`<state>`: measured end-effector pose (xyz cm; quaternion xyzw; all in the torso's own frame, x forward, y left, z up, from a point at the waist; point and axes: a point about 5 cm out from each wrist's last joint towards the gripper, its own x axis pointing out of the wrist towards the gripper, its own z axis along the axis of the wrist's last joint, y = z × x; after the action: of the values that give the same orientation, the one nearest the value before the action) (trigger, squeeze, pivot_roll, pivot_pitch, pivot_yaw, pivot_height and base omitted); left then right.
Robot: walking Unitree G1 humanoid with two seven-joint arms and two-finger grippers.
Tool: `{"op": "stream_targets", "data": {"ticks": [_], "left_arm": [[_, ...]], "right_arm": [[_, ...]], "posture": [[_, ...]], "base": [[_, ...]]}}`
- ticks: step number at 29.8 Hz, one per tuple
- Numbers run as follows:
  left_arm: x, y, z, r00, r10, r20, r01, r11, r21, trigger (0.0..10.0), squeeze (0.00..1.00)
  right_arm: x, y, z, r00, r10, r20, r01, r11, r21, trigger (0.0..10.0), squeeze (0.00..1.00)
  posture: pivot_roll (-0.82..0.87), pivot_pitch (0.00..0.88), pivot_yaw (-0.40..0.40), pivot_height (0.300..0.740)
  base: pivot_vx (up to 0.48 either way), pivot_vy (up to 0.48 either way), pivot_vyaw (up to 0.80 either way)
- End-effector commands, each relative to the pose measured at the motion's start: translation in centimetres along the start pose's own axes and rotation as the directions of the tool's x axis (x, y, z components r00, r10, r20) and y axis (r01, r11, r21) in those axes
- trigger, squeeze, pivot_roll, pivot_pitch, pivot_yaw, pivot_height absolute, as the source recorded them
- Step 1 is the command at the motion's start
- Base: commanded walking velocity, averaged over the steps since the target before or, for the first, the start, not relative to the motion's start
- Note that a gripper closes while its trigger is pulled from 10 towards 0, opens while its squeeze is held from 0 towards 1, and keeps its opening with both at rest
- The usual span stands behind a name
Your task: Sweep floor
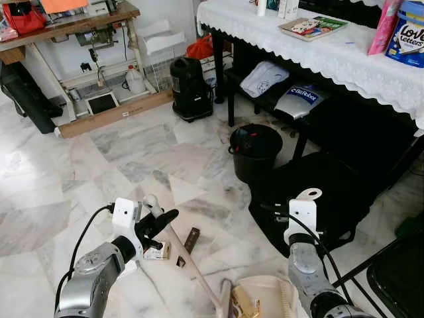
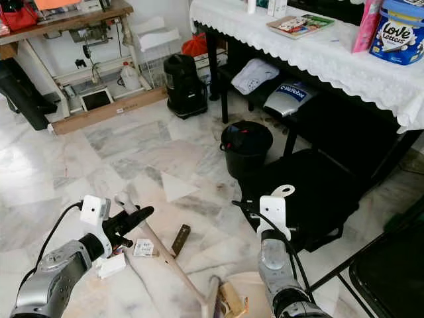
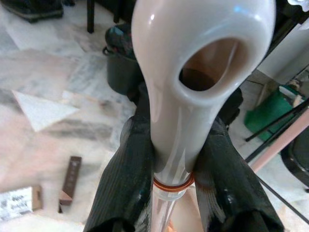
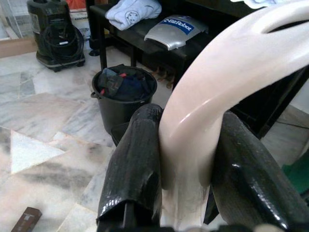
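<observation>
both clamped, left claw (image 3: pixel 174 169) on glossy cream broom handle (image 3: pixel 193 96), right claw (image 4: pixel 186 164) on dustpan handle (image 4: pixel 217 96)

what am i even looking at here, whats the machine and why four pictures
A humanoid robot sweeping a marble floor. Two pictures come from its head, looking down; two from cameras on its wrists. The left gripper is shut on the broom handle. The right gripper is shut on the dustpan handle, with the dustpan low between the arms. On the floor lie a small box, a brown bar and a black bucket.
</observation>
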<state>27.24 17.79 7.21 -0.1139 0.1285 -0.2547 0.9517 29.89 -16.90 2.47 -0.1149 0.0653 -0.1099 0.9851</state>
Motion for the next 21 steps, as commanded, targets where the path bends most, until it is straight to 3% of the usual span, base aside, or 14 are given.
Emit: {"op": "stream_targets", "data": {"ticks": [1, 7, 14, 19, 21], "left_arm": [[-0.1, 0.1, -0.6, 1.000, -0.010, -0.025, 0.008, 0.998, -0.061, 10.0, 0.00], [0.2, 0.1, 0.5, 0.998, -0.013, 0.055, 0.024, 0.981, -0.194, 10.0, 0.00], [0.3, 0.3, 2.4, 0.985, 0.017, 0.171, 0.032, 0.960, -0.277, 10.0, 0.00], [0.2, 0.8, 3.6, 0.973, 0.078, 0.216, -0.031, 0.977, -0.210, 10.0, 0.00], [0.2, 0.8, 5.0, 0.953, 0.136, 0.270, -0.112, 0.989, -0.100, 10.0, 0.00]], "right_arm": [[-1.0, 0.5, -1.7, 0.996, 0.025, -0.086, -0.026, 1.000, -0.013, 10.0, 0.00], [-1.0, 0.4, -1.7, 0.996, 0.022, -0.092, -0.022, 1.000, -0.003, 10.0, 0.00], [-0.9, 0.6, -1.5, 0.996, 0.026, -0.088, -0.025, 1.000, 0.004, 10.0, 0.00], [-0.7, 0.7, -1.2, 0.997, 0.029, -0.078, -0.029, 1.000, 0.008, 10.0, 0.00], [-0.3, 0.6, -0.6, 0.998, 0.016, -0.054, -0.014, 0.999, 0.042, 10.0, 0.00]], "posture": [[0.19, 0.062, 0.090, 0.740], [0.19, 0.062, 0.087, 0.740], [0.19, 0.051, 0.084, 0.740], [0.19, 0.043, 0.081, 0.740], [0.19, 0.037, 0.080, 0.740]], "base": [[0.000, 0.000, 0.00], [0.000, 0.000, 0.00], [0.000, 0.000, 0.00], [0.000, 0.000, 0.00], [0.000, 0.000, 0.00]]}}
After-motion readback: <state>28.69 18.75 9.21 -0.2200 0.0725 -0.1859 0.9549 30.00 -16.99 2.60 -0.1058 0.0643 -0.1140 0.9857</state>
